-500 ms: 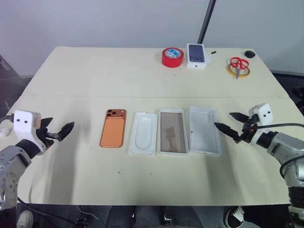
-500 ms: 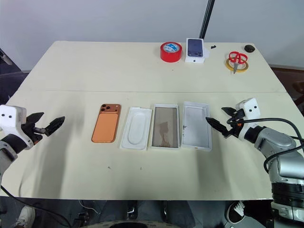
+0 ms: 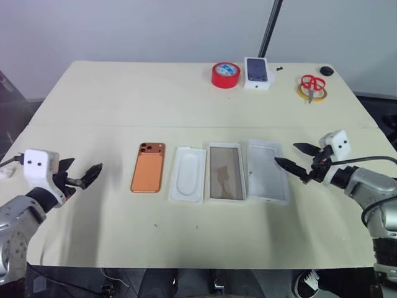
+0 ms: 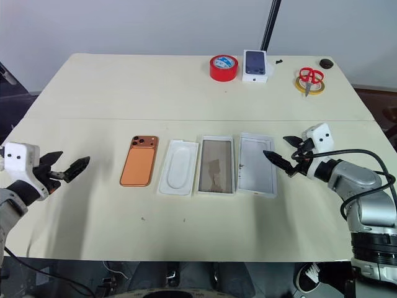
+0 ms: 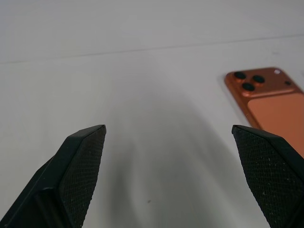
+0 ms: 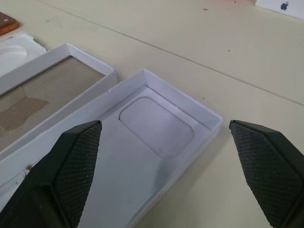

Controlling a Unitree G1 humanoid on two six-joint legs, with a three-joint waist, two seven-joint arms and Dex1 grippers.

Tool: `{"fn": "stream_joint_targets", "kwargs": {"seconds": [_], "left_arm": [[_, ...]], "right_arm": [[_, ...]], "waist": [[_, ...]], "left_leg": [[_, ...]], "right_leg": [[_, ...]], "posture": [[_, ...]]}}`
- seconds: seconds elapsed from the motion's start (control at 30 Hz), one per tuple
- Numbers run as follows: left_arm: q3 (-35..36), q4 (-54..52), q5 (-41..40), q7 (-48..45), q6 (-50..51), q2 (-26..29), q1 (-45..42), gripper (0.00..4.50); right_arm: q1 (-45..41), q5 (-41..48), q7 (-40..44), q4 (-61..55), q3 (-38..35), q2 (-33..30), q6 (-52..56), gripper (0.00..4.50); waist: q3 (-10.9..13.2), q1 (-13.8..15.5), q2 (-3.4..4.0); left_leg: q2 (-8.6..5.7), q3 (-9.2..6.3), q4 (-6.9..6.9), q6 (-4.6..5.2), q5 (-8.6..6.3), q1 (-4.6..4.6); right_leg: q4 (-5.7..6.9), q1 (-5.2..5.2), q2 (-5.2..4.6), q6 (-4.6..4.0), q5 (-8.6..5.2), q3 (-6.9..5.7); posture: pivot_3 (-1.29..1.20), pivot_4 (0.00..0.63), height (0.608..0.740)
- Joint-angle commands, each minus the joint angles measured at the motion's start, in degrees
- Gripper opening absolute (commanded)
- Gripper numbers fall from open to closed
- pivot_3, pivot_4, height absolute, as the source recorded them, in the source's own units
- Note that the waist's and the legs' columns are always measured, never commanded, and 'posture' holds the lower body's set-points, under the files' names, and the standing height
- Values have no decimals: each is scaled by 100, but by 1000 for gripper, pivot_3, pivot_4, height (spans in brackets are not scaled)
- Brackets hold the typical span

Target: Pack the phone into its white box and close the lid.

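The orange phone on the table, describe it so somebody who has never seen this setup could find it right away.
On the cream table, four flat rectangles lie side by side in a row around the middle. The phone is the leftmost, next to a white insert with a rounded recess. It is the only copper-orange piece; its neighbours are white, and it shows a cluster of camera lenses at its far corner.
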Motion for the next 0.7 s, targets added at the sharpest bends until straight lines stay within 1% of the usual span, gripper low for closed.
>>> {"fn": "stream_joint_targets", "kwargs": {"seconds": [0.03,0.13,0.23,0.3,0.37,0.47,0.5,0.7], "left_arm": [[-547,-533,-294,116,271,-215,-370,4454],[-1256,-867,-432,196,657,-427,-661,4454],[-1911,-1177,-609,565,1292,-728,-1054,4454],[-2167,-1308,-676,816,1745,-831,-1236,4454],[-2139,-1285,-768,1280,2252,-1081,-1414,4454],[-1733,-1206,-1092,1972,3091,-1616,-1714,4454],[-1677,-1212,-1127,2121,3380,-1703,-1790,4454],[-1594,-1265,-1185,2497,4319,-2079,-2093,4454]], "right_arm": [[-230,39,42,-405,83,-105,-17,4491],[-252,138,124,-835,207,-146,106,4491],[-237,137,205,-1314,477,-172,198,4491],[-254,100,239,-1607,733,-162,236,4491],[-265,106,249,-1801,897,-134,286,4491],[-318,129,227,-1941,1098,-49,329,4491],[-317,121,219,-1921,1124,-31,318,4491],[-413,52,289,-1835,1283,-15,234,4491]], "waist": [[0,8,0],[0,11,0],[0,5,0],[-1,-24,0],[-1,-33,0],[0,-14,0],[0,-6,-2],[1,4,-4]], "left_leg": [[-1,0,1,0,0,0],[-1,0,1,0,0,0],[-1,-2,2,-1,0,0],[0,-4,3,-1,0,0],[1,-5,2,-1,1,3],[1,-5,3,-1,1,6],[0,-6,5,-1,1,6],[-4,-9,7,-3,2,6]], "right_leg": [[0,1,-1,0,0,0],[1,1,0,1,0,0],[2,2,2,1,0,0],[3,2,5,1,1,0],[6,2,7,1,1,0],[8,4,7,2,1,1],[6,7,6,2,0,1],[6,8,6,3,0,0]], "posture": [[0,150,690],[0,150,690],[0,150,690],[0,150,690],[0,150,690],[0,150,690],[0,150,690],[0,150,690]]}}
